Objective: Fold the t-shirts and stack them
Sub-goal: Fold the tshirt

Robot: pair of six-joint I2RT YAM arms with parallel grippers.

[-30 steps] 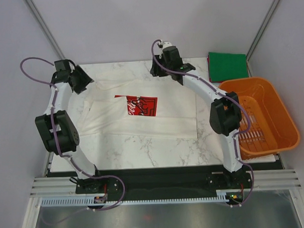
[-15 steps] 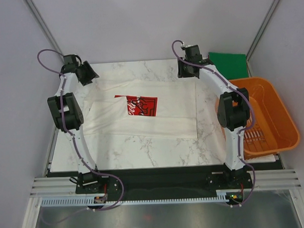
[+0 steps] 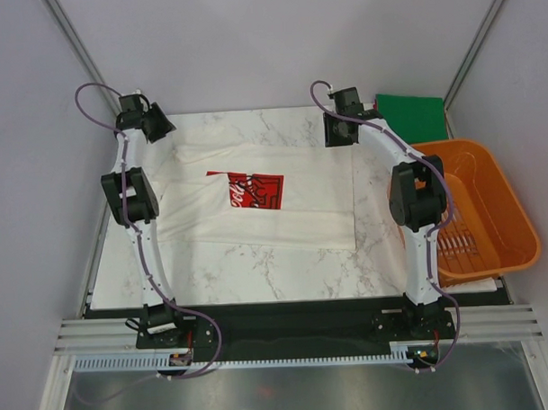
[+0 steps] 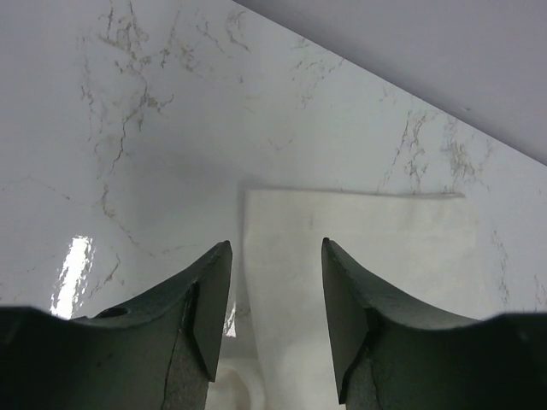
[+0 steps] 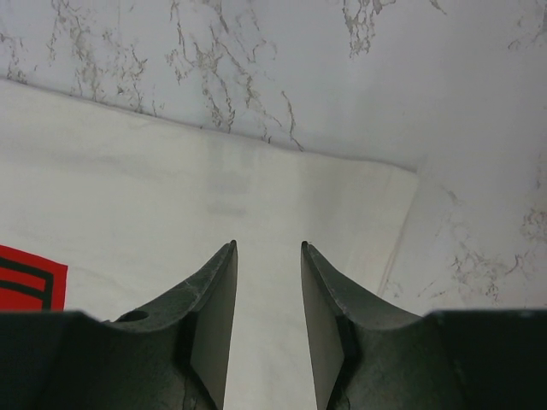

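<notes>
Fold about to start: left gripper point(image 4: 276, 248) and right gripper point(image 5: 268, 248) hang empty, jaws parted, over the far corners of the white t-shirt point(image 3: 292, 218), flat on the marble table point(image 3: 258, 268); next, we judge, both must drop and pinch cloth.

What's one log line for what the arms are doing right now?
left end effector: open, over white t-shirt far-left edge | right end effector: open, over its far-right corner | green t-shirt: folded, far-right corner

White t-shirt point(image 3: 301, 213), red chest print point(image 3: 255, 189), its lettering too small to read
</notes>
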